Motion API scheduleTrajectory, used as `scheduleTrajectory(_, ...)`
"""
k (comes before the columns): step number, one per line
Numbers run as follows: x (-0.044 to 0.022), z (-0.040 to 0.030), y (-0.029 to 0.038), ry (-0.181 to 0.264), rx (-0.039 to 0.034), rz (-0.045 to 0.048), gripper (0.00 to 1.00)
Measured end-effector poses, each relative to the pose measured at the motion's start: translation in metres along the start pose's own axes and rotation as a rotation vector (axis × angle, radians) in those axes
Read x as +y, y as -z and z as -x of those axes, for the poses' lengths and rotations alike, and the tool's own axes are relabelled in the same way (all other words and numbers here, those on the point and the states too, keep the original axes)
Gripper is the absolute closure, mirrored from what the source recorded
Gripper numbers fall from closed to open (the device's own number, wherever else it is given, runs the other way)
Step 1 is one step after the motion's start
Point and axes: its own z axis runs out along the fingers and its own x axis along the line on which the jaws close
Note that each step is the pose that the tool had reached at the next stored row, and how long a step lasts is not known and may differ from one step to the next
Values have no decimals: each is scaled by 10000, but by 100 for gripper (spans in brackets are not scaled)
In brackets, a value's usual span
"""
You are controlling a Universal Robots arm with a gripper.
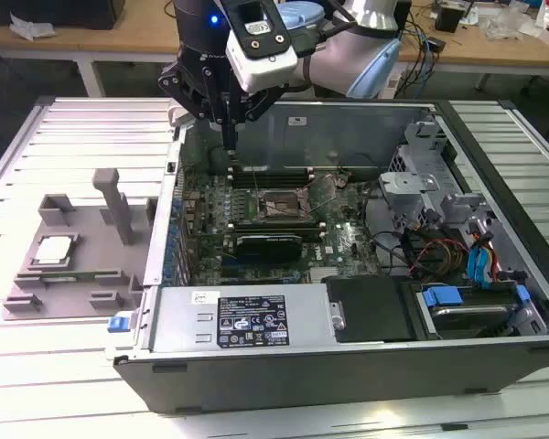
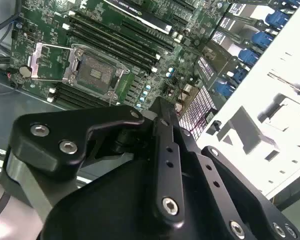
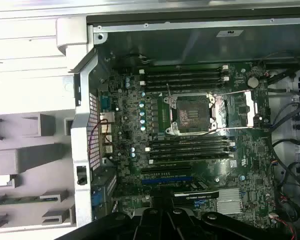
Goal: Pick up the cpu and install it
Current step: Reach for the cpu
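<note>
1. One black claw (image 1: 229,137) on the silver-and-blue robot arm (image 1: 366,59) hung clenched and empty above the rear of the open grey metal computer case (image 1: 348,366), as seen in the exterior view.
2. The small square cpu with its silvery-white top plate (image 1: 55,249) lay flat in a recess of the grey moulded tray (image 1: 73,215). It sat outside the case at the exterior view's left, well apart from the claw.
3. The square metal-framed socket (image 3: 192,112) on the green motherboard (image 3: 125,125) stood open in both wrist views, its hinged frame swung aside and its dark bed bare.
4. Tray and case rested side by side on the white slatted counter (image 1: 37,128).
</note>
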Motion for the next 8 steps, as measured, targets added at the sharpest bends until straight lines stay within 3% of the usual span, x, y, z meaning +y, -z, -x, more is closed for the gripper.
scheduleTrajectory(8,-2,-22,1,0,2,24,89)
